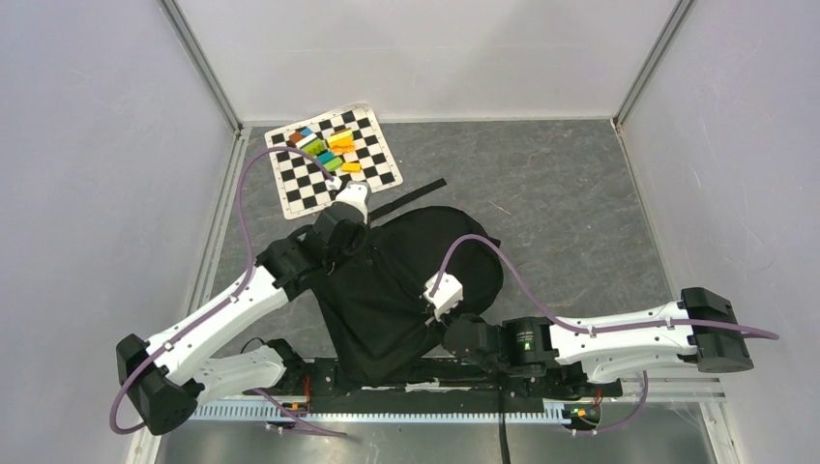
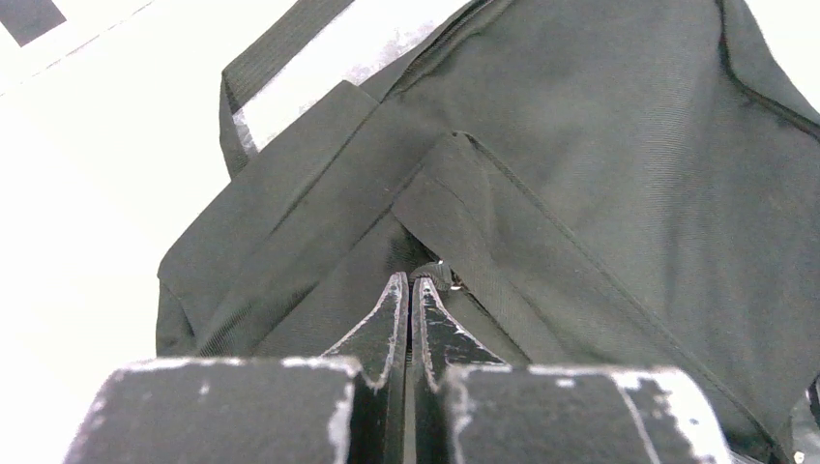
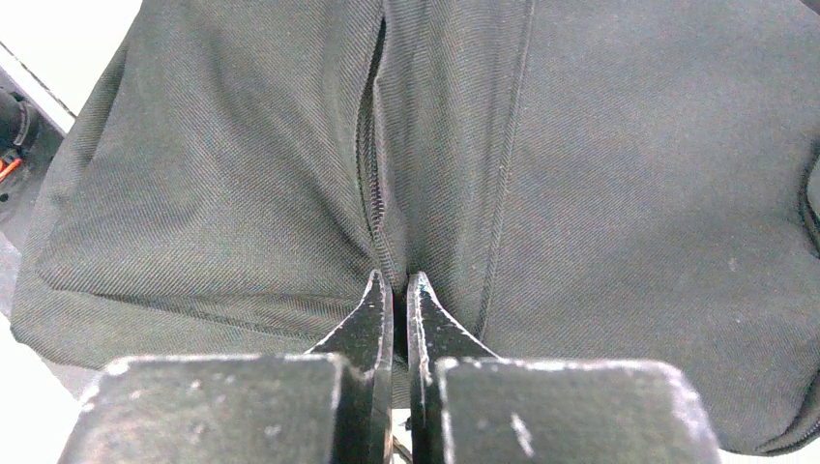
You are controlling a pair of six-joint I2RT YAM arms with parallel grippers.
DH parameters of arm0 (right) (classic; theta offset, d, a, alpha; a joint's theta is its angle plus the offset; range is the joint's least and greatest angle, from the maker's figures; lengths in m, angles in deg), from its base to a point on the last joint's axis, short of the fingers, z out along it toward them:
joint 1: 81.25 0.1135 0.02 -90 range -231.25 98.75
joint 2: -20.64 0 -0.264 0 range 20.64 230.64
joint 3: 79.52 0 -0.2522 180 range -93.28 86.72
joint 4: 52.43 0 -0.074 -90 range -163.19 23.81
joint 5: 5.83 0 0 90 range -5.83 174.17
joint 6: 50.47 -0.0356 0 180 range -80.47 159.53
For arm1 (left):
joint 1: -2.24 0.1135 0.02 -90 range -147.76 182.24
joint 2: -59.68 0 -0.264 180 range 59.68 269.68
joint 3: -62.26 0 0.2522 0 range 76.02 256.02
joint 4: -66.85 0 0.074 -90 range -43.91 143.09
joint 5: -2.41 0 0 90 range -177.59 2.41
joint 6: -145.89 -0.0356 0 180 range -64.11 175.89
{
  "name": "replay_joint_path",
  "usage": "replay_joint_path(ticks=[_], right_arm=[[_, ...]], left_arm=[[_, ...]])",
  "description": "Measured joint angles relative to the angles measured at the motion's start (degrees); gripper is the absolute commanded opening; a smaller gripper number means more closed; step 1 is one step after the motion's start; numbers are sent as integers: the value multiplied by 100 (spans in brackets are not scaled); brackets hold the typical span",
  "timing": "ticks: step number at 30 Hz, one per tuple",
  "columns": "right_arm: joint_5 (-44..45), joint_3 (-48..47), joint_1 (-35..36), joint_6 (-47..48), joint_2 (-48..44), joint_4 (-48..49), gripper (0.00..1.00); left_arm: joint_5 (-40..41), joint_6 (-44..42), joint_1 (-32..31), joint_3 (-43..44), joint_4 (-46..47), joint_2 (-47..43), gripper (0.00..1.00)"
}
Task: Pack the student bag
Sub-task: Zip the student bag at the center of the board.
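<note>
The student bag is a big black fabric backpack lying in the middle of the table, with one strap stretched out behind it. My left gripper is at the bag's far left corner. In its wrist view the fingers are shut, tips pinching a small zipper pull of the student bag. My right gripper is at the bag's near right side. It is shut, pinching the fabric of the student bag right beside the zipper seam.
A checkered mat with several small coloured blocks lies at the back left. Pale enclosure walls stand on three sides. A black base rail runs along the near edge, under the bag's bottom.
</note>
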Motion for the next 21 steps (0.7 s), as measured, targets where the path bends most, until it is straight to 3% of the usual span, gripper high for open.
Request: replay_joint_path(ticks=[8, 21], right_arm=[[94, -2, 4, -42, -11, -63, 0], [264, -17, -2, -101, 131, -20, 0]], left_arm=[[-382, -52, 584, 39, -17, 428, 2], [-745, -50, 1021, 52, 315, 1150, 2]])
